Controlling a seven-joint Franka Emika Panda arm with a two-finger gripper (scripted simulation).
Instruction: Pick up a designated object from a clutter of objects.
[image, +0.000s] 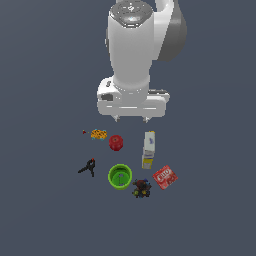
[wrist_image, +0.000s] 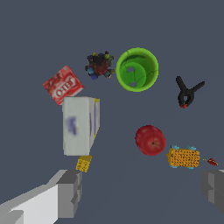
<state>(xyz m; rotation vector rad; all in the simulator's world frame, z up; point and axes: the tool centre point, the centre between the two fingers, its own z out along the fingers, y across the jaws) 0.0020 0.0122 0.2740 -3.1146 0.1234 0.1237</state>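
One lumpy, speckled dark clump (wrist_image: 100, 64) beside round green cup (wrist_image: 137, 69); end effector (image: 132, 119) spread apart.

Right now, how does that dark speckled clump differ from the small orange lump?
The dark clump is brown-black with tiny coloured specks; the orange lump is orange-yellow. The dark clump sits beside the green cup, between it and the red flat box; the orange lump lies apart, near the red round piece. Both are small, lumpy, and untouched.
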